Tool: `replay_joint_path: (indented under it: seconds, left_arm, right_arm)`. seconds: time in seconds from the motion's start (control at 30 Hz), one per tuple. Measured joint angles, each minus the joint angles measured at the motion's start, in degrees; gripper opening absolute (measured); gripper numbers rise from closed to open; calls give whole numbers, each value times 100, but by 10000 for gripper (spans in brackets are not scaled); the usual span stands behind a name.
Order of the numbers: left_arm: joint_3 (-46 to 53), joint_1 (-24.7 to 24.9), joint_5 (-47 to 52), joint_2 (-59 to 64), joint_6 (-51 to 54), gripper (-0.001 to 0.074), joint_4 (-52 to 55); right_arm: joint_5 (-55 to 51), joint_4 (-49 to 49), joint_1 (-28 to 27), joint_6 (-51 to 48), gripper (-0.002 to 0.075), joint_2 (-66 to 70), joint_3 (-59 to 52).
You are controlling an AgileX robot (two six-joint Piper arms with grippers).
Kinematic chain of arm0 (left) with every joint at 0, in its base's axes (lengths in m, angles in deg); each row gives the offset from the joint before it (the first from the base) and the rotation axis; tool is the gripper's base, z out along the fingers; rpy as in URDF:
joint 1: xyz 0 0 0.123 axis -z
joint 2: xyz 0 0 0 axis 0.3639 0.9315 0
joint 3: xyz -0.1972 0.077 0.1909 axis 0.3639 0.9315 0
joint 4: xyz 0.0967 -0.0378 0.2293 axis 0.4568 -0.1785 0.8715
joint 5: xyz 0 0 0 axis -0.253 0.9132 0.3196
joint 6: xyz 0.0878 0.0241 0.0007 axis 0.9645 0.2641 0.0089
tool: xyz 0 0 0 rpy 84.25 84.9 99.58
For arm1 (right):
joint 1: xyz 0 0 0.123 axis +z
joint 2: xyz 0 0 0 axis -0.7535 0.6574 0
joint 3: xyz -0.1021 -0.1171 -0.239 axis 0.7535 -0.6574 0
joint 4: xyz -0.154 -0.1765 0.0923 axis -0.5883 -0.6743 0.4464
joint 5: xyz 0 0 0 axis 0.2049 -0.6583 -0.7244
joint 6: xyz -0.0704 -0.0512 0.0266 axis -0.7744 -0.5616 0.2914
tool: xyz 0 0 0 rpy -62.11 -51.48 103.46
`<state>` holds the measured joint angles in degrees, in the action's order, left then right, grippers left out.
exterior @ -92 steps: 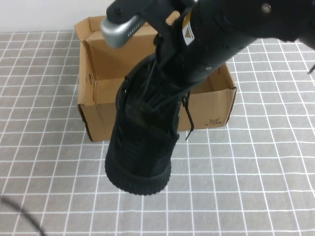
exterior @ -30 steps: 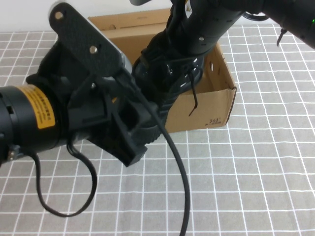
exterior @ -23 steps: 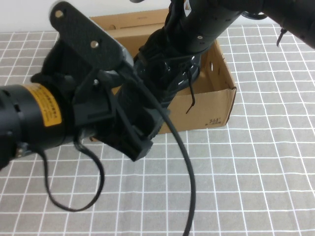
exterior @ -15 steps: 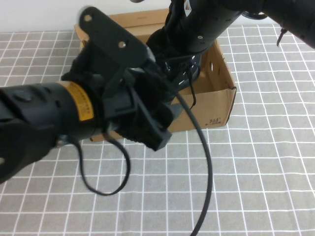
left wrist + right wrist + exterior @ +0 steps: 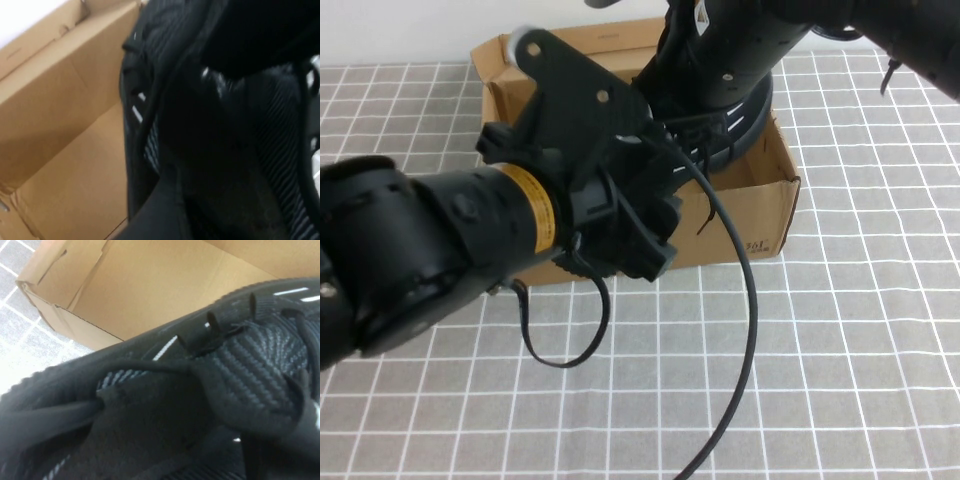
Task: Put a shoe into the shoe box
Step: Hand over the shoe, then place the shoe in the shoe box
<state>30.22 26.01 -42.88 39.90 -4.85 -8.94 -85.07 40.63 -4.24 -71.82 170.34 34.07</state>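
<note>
The shoe [image 5: 725,120] hung over the open shoe box [image 5: 765,190], near the far edge of the desk, roughly mid-width. The shoe was held above the box rim at the box's right end, sole toward the right wall, with one lace [image 5: 705,215] draped outside over the front wall.

The right gripper [image 5: 685,95] was above the shoe; the arm body hid its fingers, so grip state could not be read, though the shoe hung under it and was judged carried. The left gripper [image 5: 635,235] was at the front wall of the box, close beside the shoe; open or closed could not be told either.

Risks (judgement):
- Arm-to-arm contact: both arms crowded the same box opening w/ little clearance. Cause: left arm approach path crossing the right arm's.
- Lace snag on the front wall during lowering, tipping the shoe.
- Left arm pressing on the front wall could shove or crush the box.
- Early release would leave the shoe propped on the right wall, not flat on the floor of the box.

Vs. approx. 3 s earlier: the shoe had been in front of the box, toe down, clear of it; no left arm in view. Since then the shoe had moved over the box, still held above the opening, and the left arm had come in from the left edge of the desk.
</note>
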Motion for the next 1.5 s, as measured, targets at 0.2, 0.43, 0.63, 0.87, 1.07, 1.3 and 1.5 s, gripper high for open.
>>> replay_joint_path:
  seconds: [0.2, 0.43, 0.63, 0.87, 1.07, 1.3, 1.5]
  left_arm:
    - [0, 0, 37, 57, -529, 669, 651]
    - [0, 13, 360, 57, -736, 666, 960]
    - [0, 16, 451, 57, -686, 498, 998]
    - [0, 50, 600, 57, -659, 298, 998]
    - [0, 50, 765, 57, -554, 157, 915]
    - [0, 62, 851, 57, -518, 28, 894]
    - [0, 62, 873, 57, -474, 24, 884]
  right_arm:
    - [-12, 48, 0, -61, 21, -1, 0]
    - [20, 153, 0, -69, 21, -1, 0]
    - [24, 200, 0, -82, 21, -1, 0]
    - [90, 259, 0, -82, 21, 2, 0]
    - [137, 322, 0, -82, 21, 12, 0]
    - [225, 390, 0, -82, 21, 24, 0]
    - [225, 404, 10, -82, 30, 26, 0]
